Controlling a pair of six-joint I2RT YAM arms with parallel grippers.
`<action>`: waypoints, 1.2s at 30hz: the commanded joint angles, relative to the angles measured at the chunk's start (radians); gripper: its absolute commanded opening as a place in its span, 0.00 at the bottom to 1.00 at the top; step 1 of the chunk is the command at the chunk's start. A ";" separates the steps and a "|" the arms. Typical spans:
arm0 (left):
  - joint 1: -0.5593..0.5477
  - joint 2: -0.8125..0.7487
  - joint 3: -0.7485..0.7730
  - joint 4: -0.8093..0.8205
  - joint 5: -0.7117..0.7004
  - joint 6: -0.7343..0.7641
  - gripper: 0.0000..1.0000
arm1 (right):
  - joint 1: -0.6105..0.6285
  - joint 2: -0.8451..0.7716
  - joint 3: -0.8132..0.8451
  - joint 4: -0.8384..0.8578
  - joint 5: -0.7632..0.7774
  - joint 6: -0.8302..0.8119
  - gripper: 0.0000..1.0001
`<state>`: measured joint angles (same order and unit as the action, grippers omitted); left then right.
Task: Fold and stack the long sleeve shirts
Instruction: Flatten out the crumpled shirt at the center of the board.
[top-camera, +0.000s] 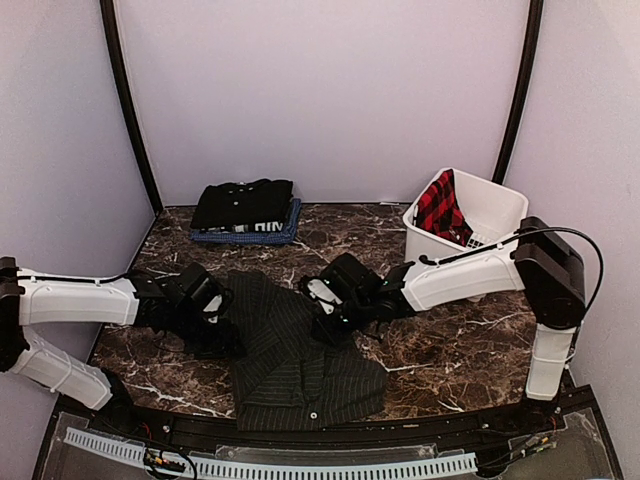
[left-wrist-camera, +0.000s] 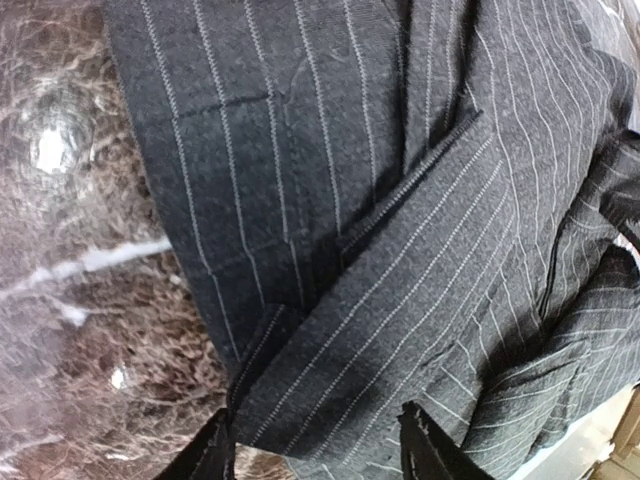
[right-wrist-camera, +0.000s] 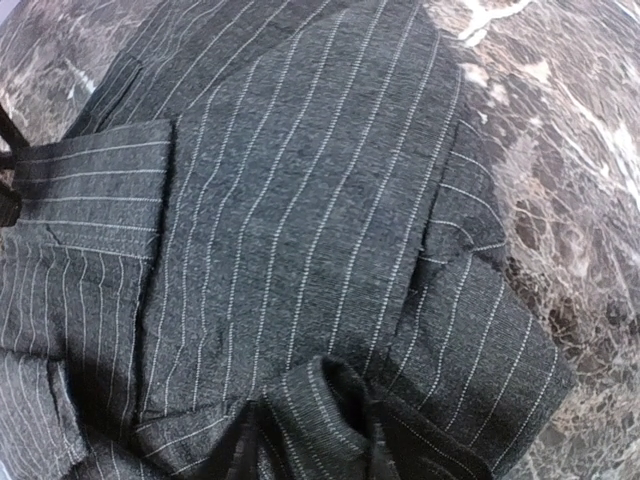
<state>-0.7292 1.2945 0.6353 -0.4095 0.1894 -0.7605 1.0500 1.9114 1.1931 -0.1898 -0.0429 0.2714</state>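
Three long sleeve shirts are out on the marbled table (top-camera: 450, 350). The big pinstriped shirt (top-camera: 290, 350) lies loosely spread in the middle and reaches the near edge, with its layers folded over one another and a pale button showing by that edge. The other two are folded in one stack at the far edge, toward the left corner: the plain black shirt (top-camera: 243, 203) on top and the blue shirt (top-camera: 262, 233) under it, white lettering showing along its front. Two arms reach in low, one from each side. The left gripper (left-wrist-camera: 320, 445) is at the pinstriped shirt's left edge, its jaws standing apart with a folded hem lying between the fingers (left-wrist-camera: 212, 455), not pinched. The right gripper (right-wrist-camera: 315, 445) is on the shirt's upper right part, its jaws closing on a ruck of the striped cloth that bunches up between them. One white basket (top-camera: 495, 205) sits in the far right corner, well apart from the shirts, with one red-and-black plaid cloth (top-camera: 437, 208) draped inside against its left wall.
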 joint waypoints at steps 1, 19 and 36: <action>-0.019 -0.001 -0.008 0.014 -0.017 -0.045 0.47 | 0.013 0.001 0.025 -0.007 0.015 0.012 0.24; 0.018 -0.113 0.267 -0.199 -0.420 0.006 0.00 | -0.023 -0.189 0.063 -0.134 0.296 0.041 0.00; 0.381 -0.085 0.753 -0.223 -0.580 0.348 0.00 | -0.341 -0.473 0.132 -0.251 0.510 -0.078 0.00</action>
<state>-0.4122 1.1923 1.2919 -0.6392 -0.3668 -0.5053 0.7902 1.5127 1.2575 -0.4290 0.3771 0.2440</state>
